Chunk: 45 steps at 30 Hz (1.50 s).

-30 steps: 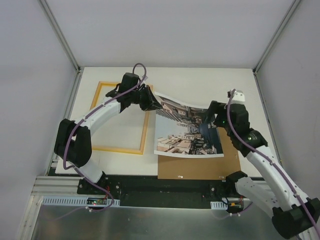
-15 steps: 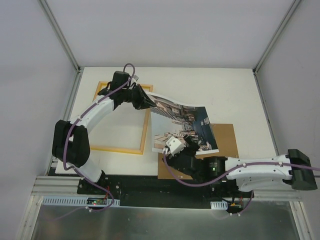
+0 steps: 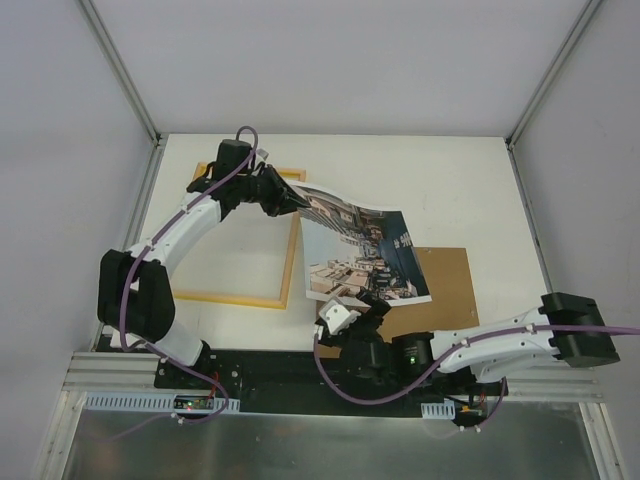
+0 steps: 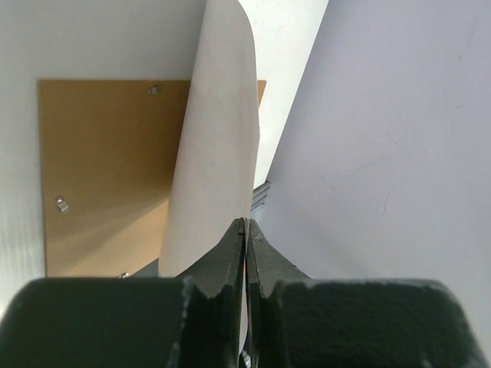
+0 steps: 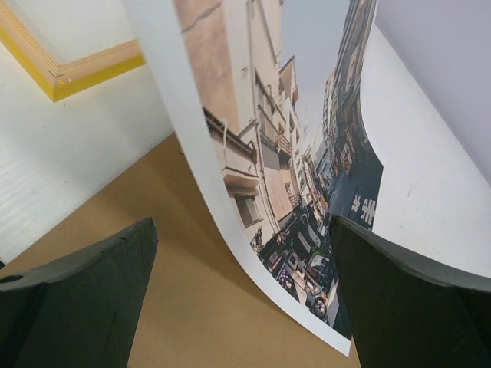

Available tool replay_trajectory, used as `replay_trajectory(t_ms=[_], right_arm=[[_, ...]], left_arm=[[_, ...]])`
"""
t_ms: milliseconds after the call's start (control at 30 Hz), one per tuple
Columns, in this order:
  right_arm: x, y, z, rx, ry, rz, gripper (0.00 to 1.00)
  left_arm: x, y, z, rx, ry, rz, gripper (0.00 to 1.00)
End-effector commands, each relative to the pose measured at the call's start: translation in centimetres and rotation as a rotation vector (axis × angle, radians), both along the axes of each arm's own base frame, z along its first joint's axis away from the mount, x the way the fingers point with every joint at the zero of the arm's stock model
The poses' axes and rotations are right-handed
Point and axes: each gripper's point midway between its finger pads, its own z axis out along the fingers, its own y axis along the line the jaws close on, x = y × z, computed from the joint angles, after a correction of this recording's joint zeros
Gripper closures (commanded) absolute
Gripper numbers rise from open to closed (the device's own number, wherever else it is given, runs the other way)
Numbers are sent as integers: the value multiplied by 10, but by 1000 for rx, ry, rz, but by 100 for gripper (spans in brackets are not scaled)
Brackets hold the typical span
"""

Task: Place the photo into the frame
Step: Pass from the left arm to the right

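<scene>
The photo [image 3: 362, 248], a city street print, hangs curved between the frame and the brown panel. My left gripper [image 3: 287, 198] is shut on its far left corner, over the frame's far right corner. The left wrist view shows the paper's white reverse [image 4: 219, 130] pinched between the closed fingers of that gripper [image 4: 245, 226]. The yellow frame [image 3: 289, 262] lies flat on the left; one corner [image 5: 73, 75] shows in the right wrist view. My right gripper [image 3: 372, 306] is open and low at the photo's near edge. There the print [image 5: 284, 146] curls just beyond the gripper's [image 5: 242, 224] spread fingers, untouched.
A brown hardboard backing panel [image 3: 452, 295] lies under and to the right of the photo, also seen as the brown board [image 4: 100, 169] and the brown surface [image 5: 176, 307]. White walls close in the table on three sides.
The right arm has swung from the photo's right side down to its near edge, staying open. The left gripper has carried the photo's corner a little left over the frame.
</scene>
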Motion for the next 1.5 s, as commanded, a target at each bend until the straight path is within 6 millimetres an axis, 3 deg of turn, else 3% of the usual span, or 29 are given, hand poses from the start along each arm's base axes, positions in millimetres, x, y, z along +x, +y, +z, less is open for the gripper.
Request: replay_trajectory(t_ms=[0,267,433,667,1000,1167,1467], right_arm=[[5,1,7,18,-102,-69,4],[24,2,4,-23,-212,-188,4],[44,-11,6,49,-214,-276,4],[50,-2,13,197,-196,-315,4],[50,11,49,499,-154,-342,4],[48,21,71,726,-118,-353,4],[48,21,96,837,-100,-359,4]], left_arm=[[-3,7,21,-26,-6,50,100],[-7,7,27,-42,-3,49,100],[-11,6,30,-57,2,36,100],[-12,7,35,-69,-2,34,100],[-11,6,51,-109,-19,-3,100],[-11,6,61,-120,-46,-19,89],[-10,7,74,-122,-102,-27,80]])
